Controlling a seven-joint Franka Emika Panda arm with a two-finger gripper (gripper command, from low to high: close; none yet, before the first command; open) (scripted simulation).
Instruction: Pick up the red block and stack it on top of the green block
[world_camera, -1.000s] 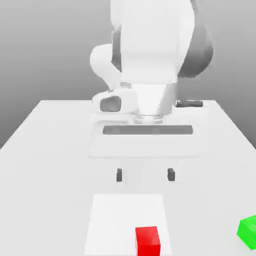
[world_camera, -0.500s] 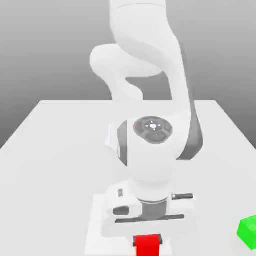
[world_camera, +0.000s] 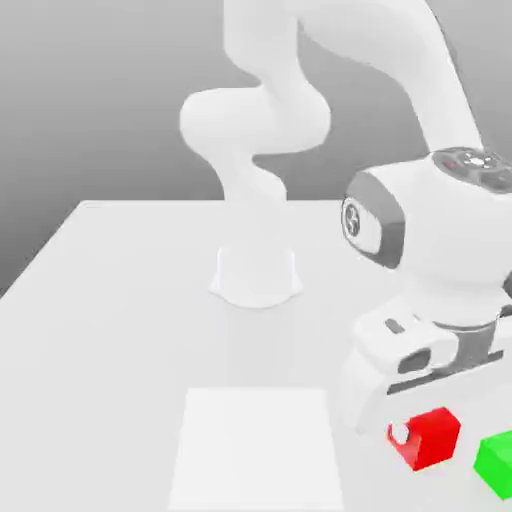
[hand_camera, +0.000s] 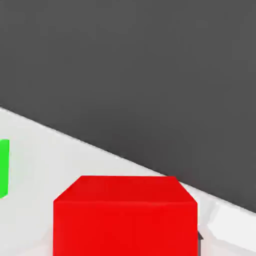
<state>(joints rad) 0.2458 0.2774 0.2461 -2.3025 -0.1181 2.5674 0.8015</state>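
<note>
One Franka Panda arm reaches from the centre over to the right; its gripper (world_camera: 425, 430), at the exterior view's lower right, grips one red cube (world_camera: 433, 440). One green cube (world_camera: 497, 464) sits at the lower right edge. One white square (world_camera: 256, 448) lies bottom center.

Red block (world_camera: 435, 438) now off the white square (world_camera: 256, 450), near the green block (world_camera: 498, 462)
</note>
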